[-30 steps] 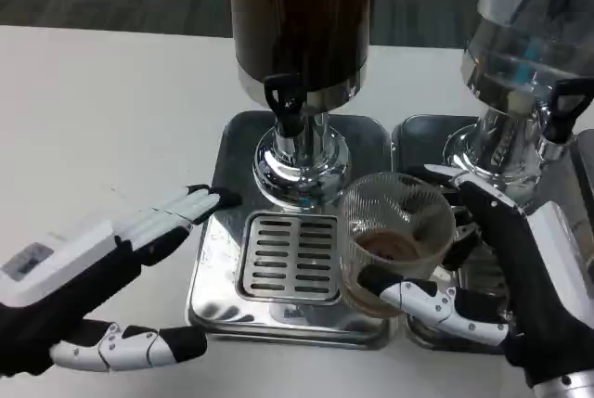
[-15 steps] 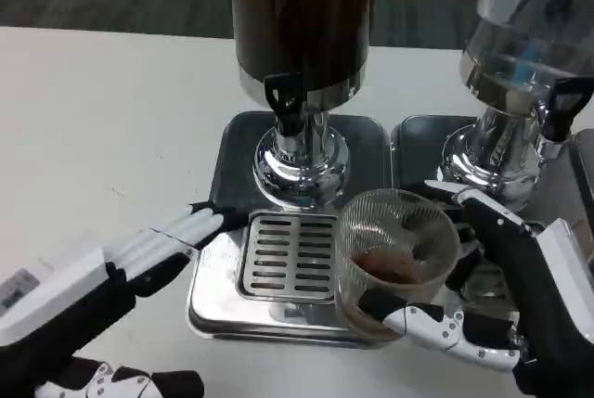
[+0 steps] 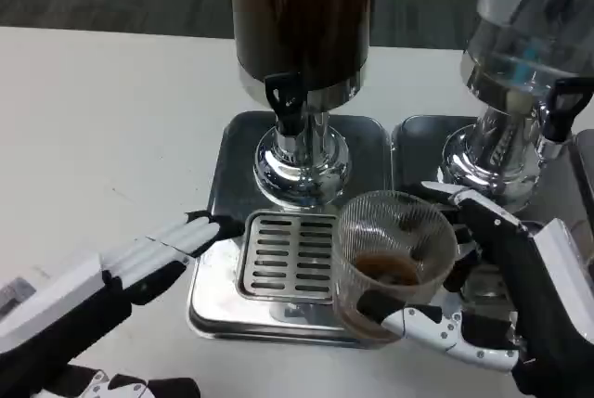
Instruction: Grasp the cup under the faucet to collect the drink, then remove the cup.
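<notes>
A clear ribbed cup (image 3: pixel 393 259) with a little brown drink at its bottom sits in my right hand (image 3: pixel 501 301), which grips it from the right, thumb across its front. The cup is off to the right of the slotted drip grate (image 3: pixel 290 256), over the tray's right edge, away from the black faucet (image 3: pixel 285 101) of the dark drink dispenser (image 3: pixel 302 18). My left hand (image 3: pixel 121 277) is open, fingers stretched toward the grate's left edge, holding nothing.
The dispenser's chrome foot (image 3: pixel 302 164) stands on a steel tray (image 3: pixel 215 277). A second dispenser (image 3: pixel 534 45) with a black tap (image 3: pixel 561 106) stands at the right on its own tray. White table (image 3: pixel 93 120) stretches to the left.
My right hand has drawn the cup slightly toward me. The left arm has pulled back and risen a little, its thumb slipping toward the bottom edge.
</notes>
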Controlling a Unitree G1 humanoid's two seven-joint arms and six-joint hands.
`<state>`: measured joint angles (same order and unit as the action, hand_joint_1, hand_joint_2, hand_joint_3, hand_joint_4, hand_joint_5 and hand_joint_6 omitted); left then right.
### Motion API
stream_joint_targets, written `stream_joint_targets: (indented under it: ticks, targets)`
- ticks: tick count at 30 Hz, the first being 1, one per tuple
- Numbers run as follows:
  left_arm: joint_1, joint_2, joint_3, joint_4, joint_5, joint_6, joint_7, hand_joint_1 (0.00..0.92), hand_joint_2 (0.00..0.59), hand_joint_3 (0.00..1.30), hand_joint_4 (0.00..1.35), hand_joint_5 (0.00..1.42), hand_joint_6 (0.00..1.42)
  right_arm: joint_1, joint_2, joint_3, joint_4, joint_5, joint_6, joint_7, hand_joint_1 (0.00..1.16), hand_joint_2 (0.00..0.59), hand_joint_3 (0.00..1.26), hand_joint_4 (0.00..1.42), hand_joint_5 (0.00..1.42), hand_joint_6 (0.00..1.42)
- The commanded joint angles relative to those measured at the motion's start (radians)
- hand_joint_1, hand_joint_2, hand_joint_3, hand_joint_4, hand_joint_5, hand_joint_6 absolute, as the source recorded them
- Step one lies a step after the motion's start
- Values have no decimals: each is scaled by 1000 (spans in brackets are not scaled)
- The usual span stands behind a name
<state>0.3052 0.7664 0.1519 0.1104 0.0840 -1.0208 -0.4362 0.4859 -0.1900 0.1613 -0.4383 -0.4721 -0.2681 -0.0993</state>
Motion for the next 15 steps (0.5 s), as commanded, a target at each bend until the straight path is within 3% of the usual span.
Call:
stream_joint_targets:
  ticks: [1,15]
  targets:
    - [9,1,6,1,-9,4,3,0,102,27,0,0,121,-7,4,-10,-27,19,-42,-7,854,161,585,610,794,904]
    - [14,-1,6,4,-17,8,3,0,105,35,0,0,121,-12,7,-12,-29,22,-40,-5,887,158,585,610,794,923]
